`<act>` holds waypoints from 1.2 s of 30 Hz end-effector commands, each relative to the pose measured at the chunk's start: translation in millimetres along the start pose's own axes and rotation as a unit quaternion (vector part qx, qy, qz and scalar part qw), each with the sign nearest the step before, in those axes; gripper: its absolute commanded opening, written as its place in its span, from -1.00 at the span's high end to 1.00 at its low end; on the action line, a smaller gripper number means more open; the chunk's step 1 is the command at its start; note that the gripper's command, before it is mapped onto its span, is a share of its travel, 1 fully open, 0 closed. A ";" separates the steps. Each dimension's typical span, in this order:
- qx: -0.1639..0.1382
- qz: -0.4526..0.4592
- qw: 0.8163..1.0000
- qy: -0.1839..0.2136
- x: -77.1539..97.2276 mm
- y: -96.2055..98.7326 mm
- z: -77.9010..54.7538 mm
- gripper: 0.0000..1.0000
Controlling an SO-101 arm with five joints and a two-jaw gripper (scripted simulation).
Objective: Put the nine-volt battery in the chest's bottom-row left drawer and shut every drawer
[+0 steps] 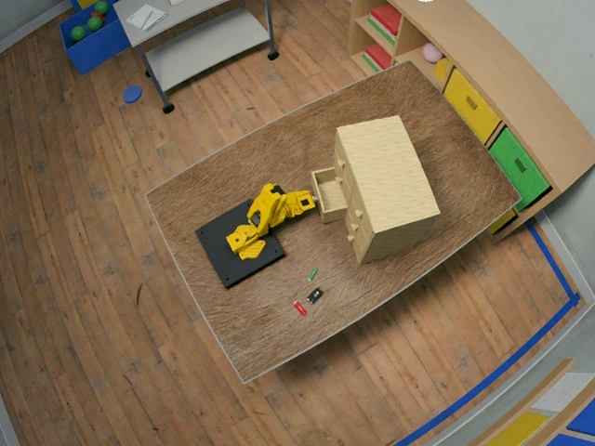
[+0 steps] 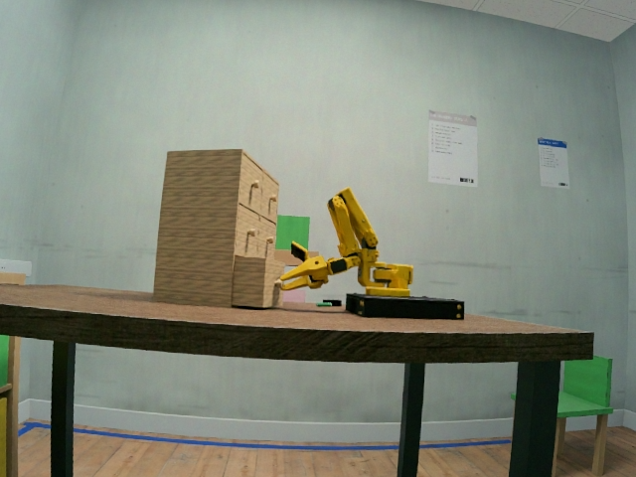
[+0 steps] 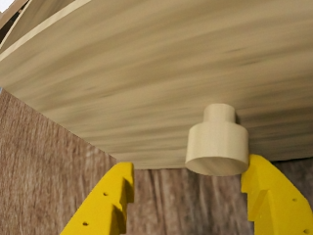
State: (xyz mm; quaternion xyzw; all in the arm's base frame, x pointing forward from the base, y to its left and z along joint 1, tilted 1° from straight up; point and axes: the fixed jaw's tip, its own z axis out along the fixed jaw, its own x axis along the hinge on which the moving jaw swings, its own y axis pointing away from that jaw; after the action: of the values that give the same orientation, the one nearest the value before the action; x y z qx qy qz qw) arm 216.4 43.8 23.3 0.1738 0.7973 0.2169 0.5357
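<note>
One nine-volt battery (image 1: pixel 314 295), small, rigid and probably light, lies flat on the table (image 1: pixel 269 346); its long flat sides are best pinched. Gripper (image 3: pixel 186 206) is spread around the drawer knob (image 3: pixel 217 143), one finger (image 3: pixel 274 203) perhaps touching, nothing clamped.

Overhead, table-level side, claw close-up

Small arm (image 1: pixel 269 213) of bright yellow, blocky plastic links, mounted on a flat black square base plate (image 2: pixel 404 305) with small pale fasteners along its edge. Black inserts show at the joints. Gripper (image 3: pixel 190 211): two tapering yellow fingers, both with a stepped inner edge, each dotted with small dark holes.
</note>
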 end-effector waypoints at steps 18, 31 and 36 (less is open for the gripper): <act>0.015 -0.050 0.998 0.040 2.5 3.7 13.6 0.57; 0.035 -0.085 0.993 0.076 0.3 4.9 21.1 0.57; 0.044 -0.101 0.990 0.093 -1.6 6.0 22.7 0.57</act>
State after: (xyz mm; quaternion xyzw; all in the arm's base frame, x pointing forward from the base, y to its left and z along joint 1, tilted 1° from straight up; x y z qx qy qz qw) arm 228.3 47.5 9.7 0.1102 0.8689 0.1427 0.4611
